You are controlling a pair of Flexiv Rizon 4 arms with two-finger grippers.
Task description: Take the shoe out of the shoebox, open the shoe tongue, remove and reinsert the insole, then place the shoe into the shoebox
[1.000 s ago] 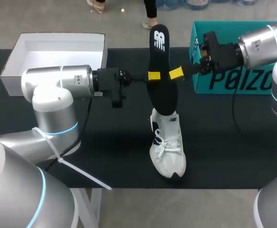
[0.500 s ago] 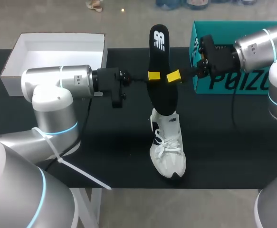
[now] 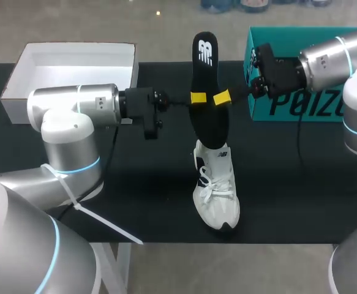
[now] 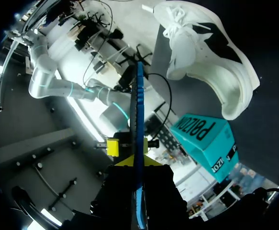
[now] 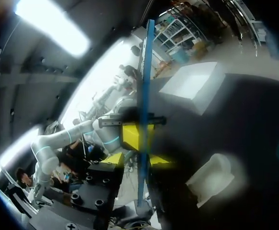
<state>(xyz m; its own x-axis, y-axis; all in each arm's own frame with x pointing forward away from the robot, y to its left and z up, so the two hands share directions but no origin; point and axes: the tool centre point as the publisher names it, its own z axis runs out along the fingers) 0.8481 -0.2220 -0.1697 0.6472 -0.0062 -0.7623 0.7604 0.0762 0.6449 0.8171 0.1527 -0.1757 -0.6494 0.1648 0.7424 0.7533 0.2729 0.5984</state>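
Your work surface is a black-topped table (image 3: 288, 184). Three things rest on it. At the far left corner you have an open white shoebox (image 3: 74, 67), mouth up, showing its bare white floor. At the far right stands a teal box (image 3: 307, 104), its printed side turned toward the front of the table. Between the two and closer to you, near the front edge, a white shoe (image 3: 215, 190) with dark side patches sits upright on its sole, laces up, toe toward the front edge and heel toward the back. The shoe is well apart from both boxes.
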